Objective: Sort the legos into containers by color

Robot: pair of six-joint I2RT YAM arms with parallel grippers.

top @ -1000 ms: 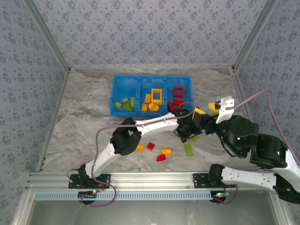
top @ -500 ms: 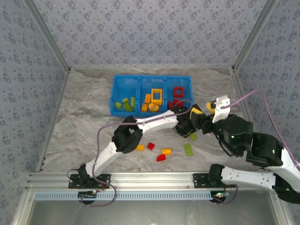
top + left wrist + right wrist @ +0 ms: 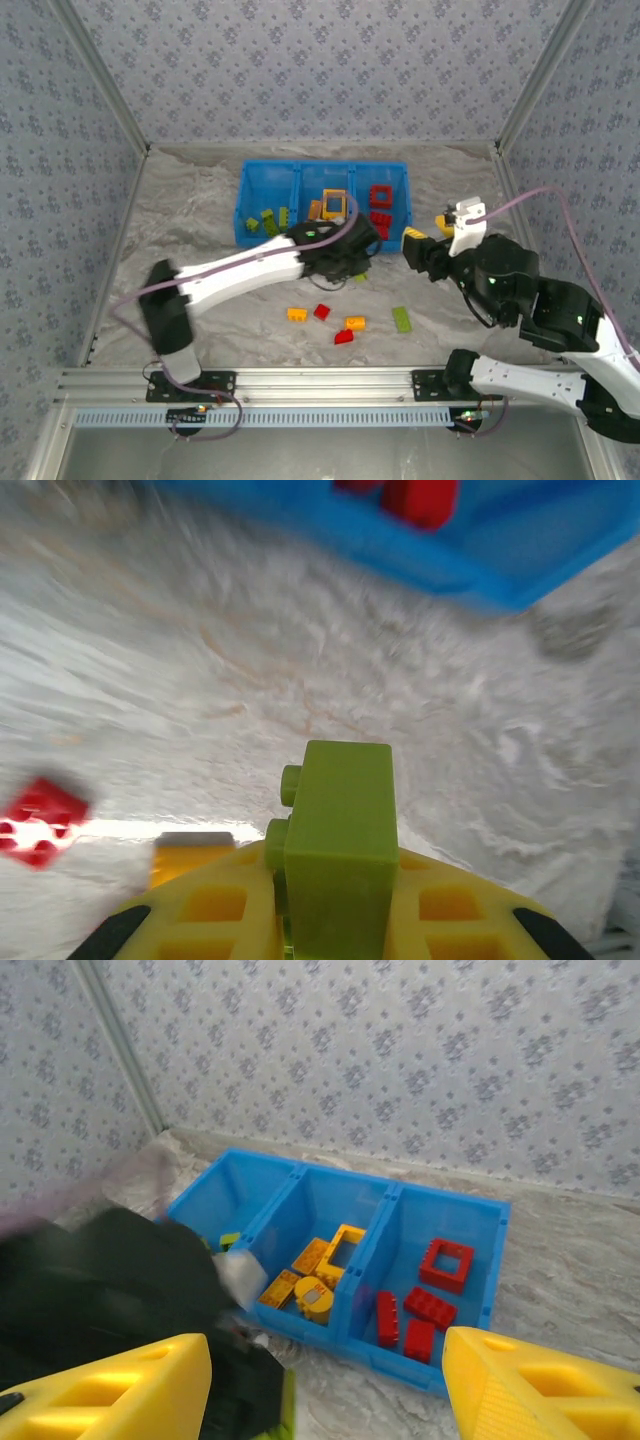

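The bin (image 3: pixel 270 190) lies at the far middle of the table (image 3: pixel 200 230), with legos (image 3: pixel 333 205) in all three compartments. Just before its front wall sits the left gripper (image 3: pixel 352 265), clamping a brick (image 3: pixel 340 840). The right gripper (image 3: pixel 428 232) is to the bin's right, and nearer, between the arms, lie loose legos (image 3: pixel 322 312).

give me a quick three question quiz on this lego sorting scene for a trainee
1. True or false: the left gripper is shut on a lime green brick.
2. In the top view, which compartment of the blue bin holds the red bricks? A left, B middle, C right.
3. How many loose red bricks lie on the table in the top view?
Key: 1 true; 2 C; 3 two.
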